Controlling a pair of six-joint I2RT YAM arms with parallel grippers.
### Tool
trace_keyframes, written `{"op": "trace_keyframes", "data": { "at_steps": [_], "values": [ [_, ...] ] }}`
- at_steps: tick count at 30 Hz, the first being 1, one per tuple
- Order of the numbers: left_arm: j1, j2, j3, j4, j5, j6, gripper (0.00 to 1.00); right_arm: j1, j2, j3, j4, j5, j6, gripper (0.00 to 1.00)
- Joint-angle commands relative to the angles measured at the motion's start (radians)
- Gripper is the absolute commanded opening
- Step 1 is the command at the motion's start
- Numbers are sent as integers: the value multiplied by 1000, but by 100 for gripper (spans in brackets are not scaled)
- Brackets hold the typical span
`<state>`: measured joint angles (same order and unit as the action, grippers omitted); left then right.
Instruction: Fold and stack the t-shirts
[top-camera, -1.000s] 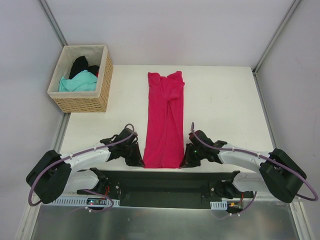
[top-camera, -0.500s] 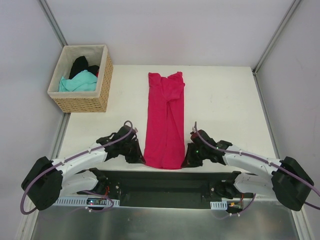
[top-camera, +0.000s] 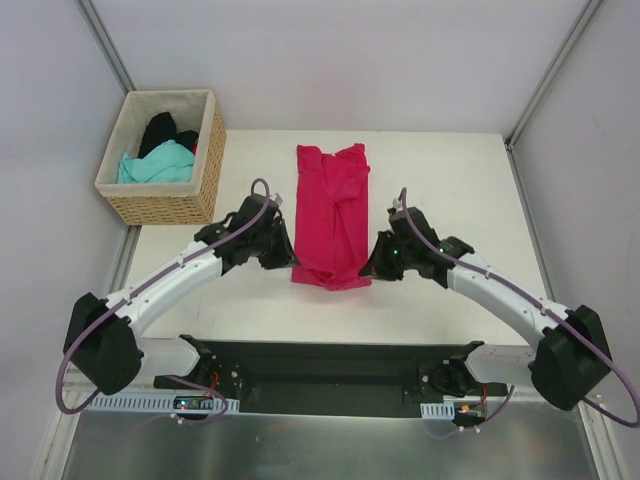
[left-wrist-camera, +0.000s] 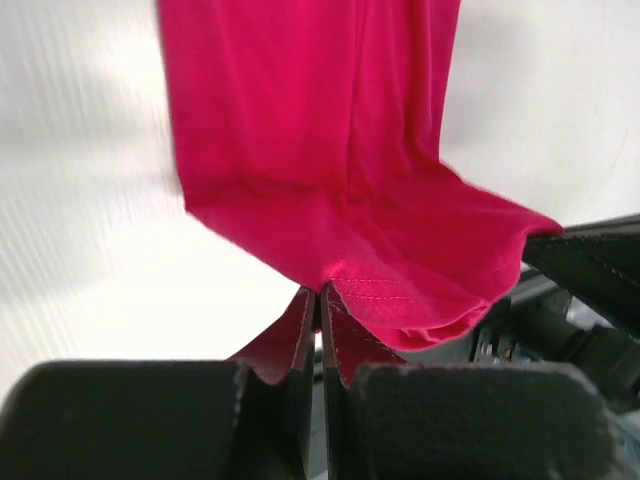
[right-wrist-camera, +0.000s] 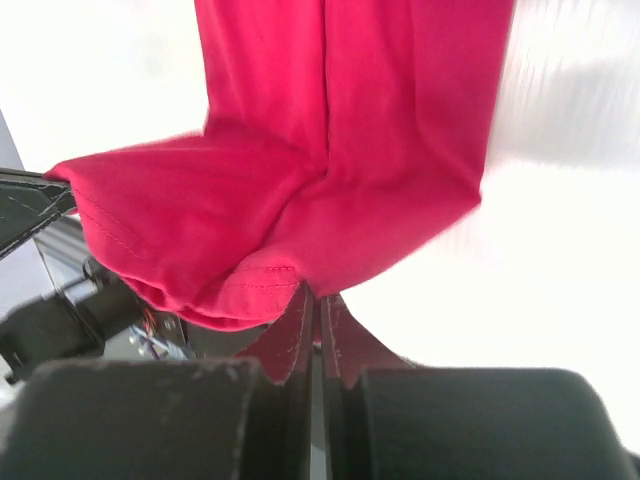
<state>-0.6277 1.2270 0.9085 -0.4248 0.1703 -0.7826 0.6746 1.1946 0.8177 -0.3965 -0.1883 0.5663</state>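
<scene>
Pincers: left gripper (top-camera: 284, 256) and right gripper (top-camera: 371, 268) are both clenched on the hem corners of the crimson-pink soft-cloth t-shirt (top-camera: 333, 200).
Shirt: right of the woven wicker basket (top-camera: 165, 208), lengthwise on the white table (top-camera: 450, 180), hem raised.
Handling: likely light and limp, sagging between grips, so hold the corners level.
Change: a second ago the hem lay flat, farther from the basket; both arms have carried it collarward.
In basket: teal shirt (top-camera: 155, 166), black shirt (top-camera: 160, 128).
</scene>
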Motion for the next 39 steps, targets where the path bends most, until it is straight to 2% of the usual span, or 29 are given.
{"op": "trace_keyframes", "data": {
  "at_steps": [1,6,20,39],
  "values": [
    [68,95,145,-31,-55,117,0,-73,123,165,-7,-46,-141,1],
    [117,227,228,0,-51,174,0,-131,287,299,14,-92,-187,1],
    [190,505,408,81,-64,249,0,-254,572,461,84,-198,-246,0],
    [235,704,613,93,-52,313,0,-357,776,650,84,-270,-287,0]
  ]
}}
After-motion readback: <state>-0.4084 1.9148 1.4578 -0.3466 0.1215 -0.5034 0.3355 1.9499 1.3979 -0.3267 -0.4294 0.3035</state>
